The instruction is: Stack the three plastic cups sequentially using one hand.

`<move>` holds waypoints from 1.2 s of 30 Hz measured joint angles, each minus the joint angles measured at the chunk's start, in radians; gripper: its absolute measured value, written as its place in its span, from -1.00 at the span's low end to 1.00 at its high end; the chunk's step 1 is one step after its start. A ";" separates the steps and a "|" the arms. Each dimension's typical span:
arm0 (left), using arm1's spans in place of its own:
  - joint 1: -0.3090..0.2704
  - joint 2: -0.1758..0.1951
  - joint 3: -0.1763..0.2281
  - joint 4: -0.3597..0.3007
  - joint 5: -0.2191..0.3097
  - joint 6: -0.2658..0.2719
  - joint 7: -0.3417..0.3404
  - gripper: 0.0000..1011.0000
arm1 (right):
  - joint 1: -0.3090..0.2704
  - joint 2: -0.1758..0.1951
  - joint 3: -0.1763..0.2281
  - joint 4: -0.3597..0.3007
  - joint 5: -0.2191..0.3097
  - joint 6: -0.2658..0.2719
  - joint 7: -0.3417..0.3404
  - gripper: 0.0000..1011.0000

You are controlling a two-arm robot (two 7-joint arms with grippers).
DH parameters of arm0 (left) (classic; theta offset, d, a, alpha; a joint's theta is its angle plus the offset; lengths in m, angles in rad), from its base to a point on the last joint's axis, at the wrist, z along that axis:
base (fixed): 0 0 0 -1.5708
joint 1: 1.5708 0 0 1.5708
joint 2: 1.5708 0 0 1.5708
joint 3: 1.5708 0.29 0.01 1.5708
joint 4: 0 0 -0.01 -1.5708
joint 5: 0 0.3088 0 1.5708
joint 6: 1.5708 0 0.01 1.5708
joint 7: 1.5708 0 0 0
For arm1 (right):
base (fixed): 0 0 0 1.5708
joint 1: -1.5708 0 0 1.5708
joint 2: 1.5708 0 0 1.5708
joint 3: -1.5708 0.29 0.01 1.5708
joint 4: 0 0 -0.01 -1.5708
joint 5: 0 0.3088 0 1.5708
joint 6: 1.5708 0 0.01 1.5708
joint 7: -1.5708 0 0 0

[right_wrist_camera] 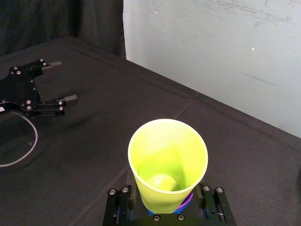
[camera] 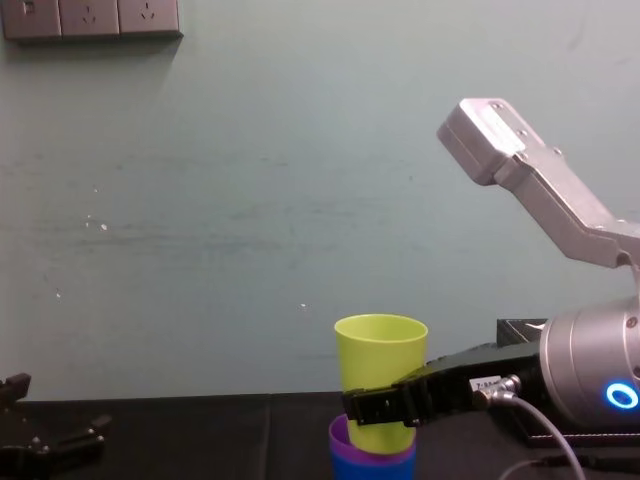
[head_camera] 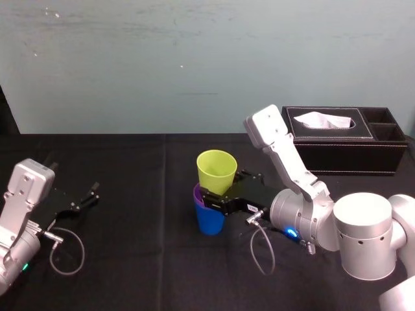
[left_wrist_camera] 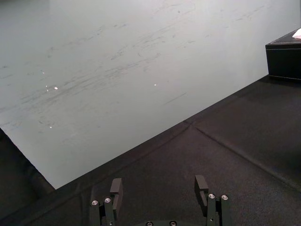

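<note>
the last step of the stacking is in hand: the smooth, tapered yellow-green plastic cup (head_camera: 216, 170) is clenched about its lower wall by the black two-finger right gripper (head_camera: 224, 188), with its base still just above the purple plastic cup (head_camera: 196, 192), which is nested in the blue plastic cup (head_camera: 209, 219) near the middle of the black cloth-covered table (head_camera: 130, 259). the yellow-green cup is held upright and high, so it is judged not yet seated. a short straight push down is called for next, then a release and a level retreat, lest the stack be tipped. the left gripper (head_camera: 84, 197), spread and empty, is parked at the table's left.
</note>
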 joint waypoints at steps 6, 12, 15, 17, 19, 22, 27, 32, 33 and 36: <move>0.000 0.000 0.000 0.000 0.000 0.000 0.000 0.98 | 0.000 0.002 0.005 -0.012 0.006 -0.006 -0.003 0.38; 0.000 0.000 0.000 0.000 0.000 0.000 0.000 0.98 | 0.003 0.003 0.008 -0.017 0.010 -0.011 -0.007 0.38; 0.000 0.000 0.000 0.000 0.000 0.000 0.000 0.98 | 0.008 0.002 0.007 -0.012 0.012 -0.014 -0.008 0.38; 0.000 0.000 0.000 0.000 0.000 0.000 0.000 0.98 | 0.012 0.002 0.006 -0.006 0.012 -0.017 -0.008 0.38; 0.000 0.000 0.000 0.000 0.000 0.000 0.000 0.98 | 0.019 -0.001 0.002 0.005 0.012 -0.021 -0.008 0.38; 0.000 0.000 0.000 0.000 0.000 0.000 0.000 0.98 | 0.032 -0.005 -0.003 0.022 0.014 -0.028 -0.006 0.38; 0.000 0.000 0.000 0.000 0.000 0.000 0.000 0.98 | 0.054 -0.015 -0.011 0.059 0.018 -0.042 -0.003 0.38; 0.000 0.000 0.000 0.000 0.000 0.000 0.000 0.98 | 0.069 -0.024 -0.017 0.090 0.022 -0.052 -0.003 0.38; 0.000 0.000 0.000 0.000 0.000 0.000 0.000 0.98 | 0.070 -0.025 -0.018 0.093 0.023 -0.053 -0.003 0.38; 0.000 0.000 0.000 0.000 0.000 0.000 0.000 0.98 | 0.073 -0.027 -0.021 0.105 0.024 -0.056 -0.004 0.38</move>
